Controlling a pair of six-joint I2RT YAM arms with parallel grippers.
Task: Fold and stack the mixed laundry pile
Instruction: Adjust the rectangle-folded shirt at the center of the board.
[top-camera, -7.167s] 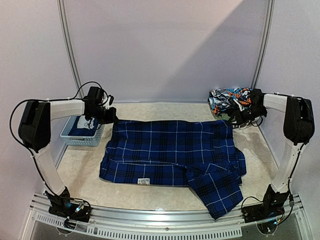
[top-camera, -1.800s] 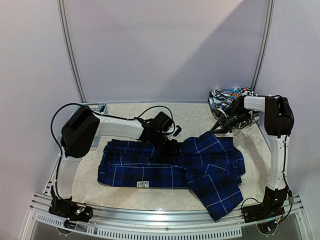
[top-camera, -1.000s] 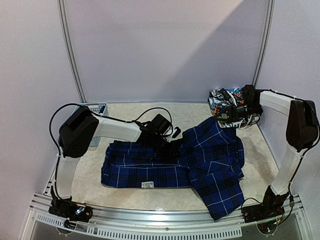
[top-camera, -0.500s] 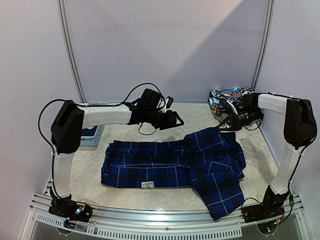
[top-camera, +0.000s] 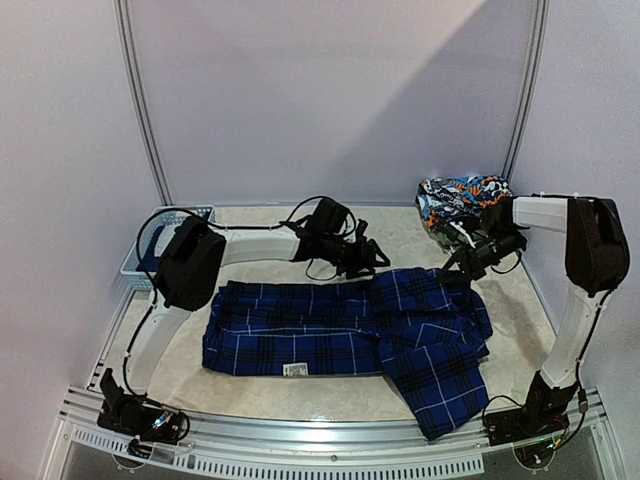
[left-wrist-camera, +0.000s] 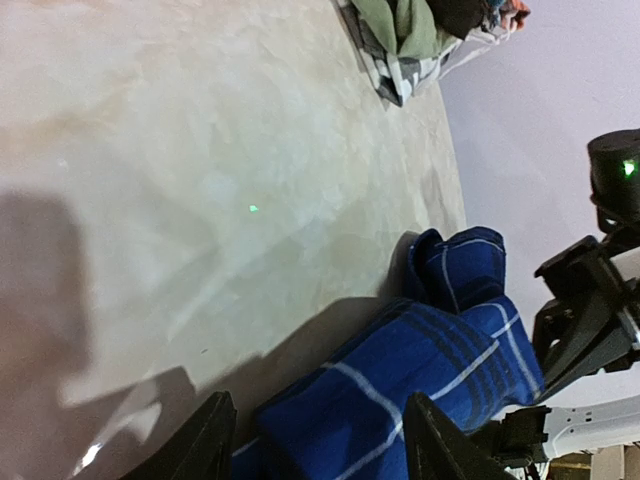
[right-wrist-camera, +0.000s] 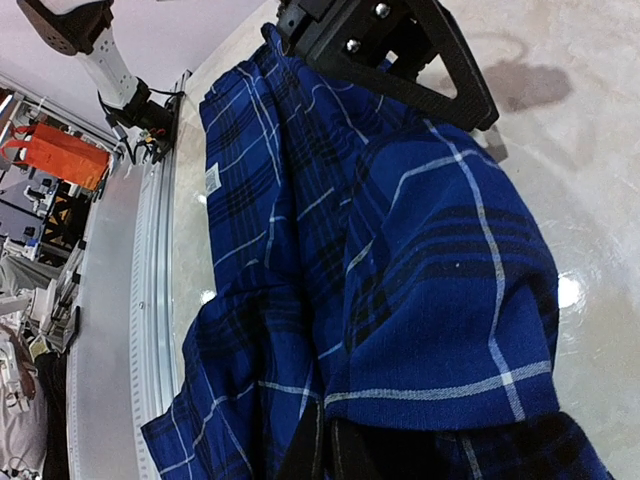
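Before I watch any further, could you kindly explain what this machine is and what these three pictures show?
These are two robot arms bolted at the near edge of a table. The wide picture looks down from above and behind them; the other two come from a small camera on each wrist. A blue plaid shirt lies spread on the table, a heap of colourful clothes sits in the far right corner, and a light-blue basket stands far left. The right gripper is shut on the shirt's far right edge. The left gripper is open and holds nothing, above the shirt's far edge.
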